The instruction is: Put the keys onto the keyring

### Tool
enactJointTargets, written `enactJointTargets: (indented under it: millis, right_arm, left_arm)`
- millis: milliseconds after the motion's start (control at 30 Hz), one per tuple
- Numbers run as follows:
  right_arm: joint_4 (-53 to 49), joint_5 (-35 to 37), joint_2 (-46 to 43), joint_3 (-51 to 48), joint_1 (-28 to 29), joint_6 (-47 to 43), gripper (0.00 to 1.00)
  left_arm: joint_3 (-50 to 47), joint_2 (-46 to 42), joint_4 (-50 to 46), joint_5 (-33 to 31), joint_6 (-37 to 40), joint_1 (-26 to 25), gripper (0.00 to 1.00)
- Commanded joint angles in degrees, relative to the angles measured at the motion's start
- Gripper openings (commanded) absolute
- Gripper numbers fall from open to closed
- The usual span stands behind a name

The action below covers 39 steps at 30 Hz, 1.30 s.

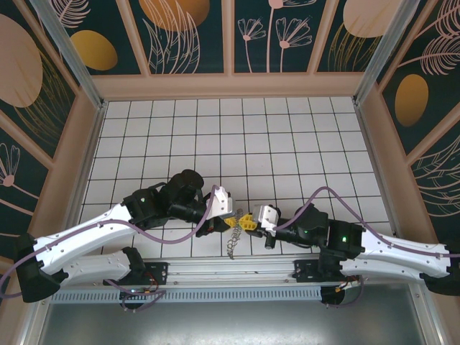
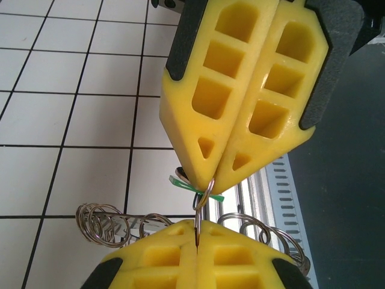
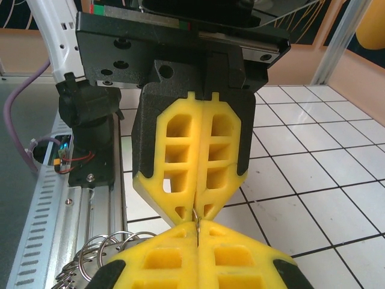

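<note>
A: Nearest?
B: Metal rail (image 1: 215,269), just this side of the pincers. Left gripper (image 1: 231,221) and right gripper (image 1: 250,223) closed tip to tip, pinching the keyring (image 1: 231,244); green key (image 2: 195,188) at the right's tips
A: Beyond?
B: White tiled table (image 1: 287,144), then teal floral walls (image 1: 287,36)

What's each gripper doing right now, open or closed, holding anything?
Left gripper: closed, pinching the keyring.
Right gripper: closed, apparently on the green key.
</note>
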Motion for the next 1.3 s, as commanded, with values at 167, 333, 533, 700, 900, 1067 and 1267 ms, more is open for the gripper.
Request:
enactJointTargets:
  millis: [167,333,533,700,900,1067,1267]
  right_arm:
    - [-0.7,-3.5,0.4,0.8,0.6,-1.4,0.00]
    - [-0.6,-3.9,-0.6,0.4,1.5,-1.8,0.00]
    - [-0.7,-4.3,-0.5,0.2,2.7,-2.1,0.00]
    - [-0.6,-4.0,-1.5,0.2,3.4,-2.4,0.00]
    - [-0.8,-2.7,-3.2,0.2,3.9,-1.3,0.00]
    - [-0.7,-2.2,-3.9,0.0,4.0,-0.6,0.00]
    - [-0.7,-1.1,-4.0,0.0,4.0,-1.0,0.00]
  left_arm:
    - [0.0,-1.6,4.3,0.7,0.0,-0.2,0.00]
    - [0.0,-1.4,4.2,0.6,0.0,-0.2,0.00]
    - [-0.1,-1.8,4.4,0.7,0.0,-0.3,0.00]
    - [-0.3,-2.1,4.4,0.6,0.1,-0.3,0.00]
    - [-0.5,-2.5,4.5,0.3,0.2,-0.2,0.00]
    - [-0.9,-3.2,4.7,-0.1,0.7,-0.2,0.00]
    - [-0.9,-3.1,4.8,0.3,0.9,-0.2,0.00]
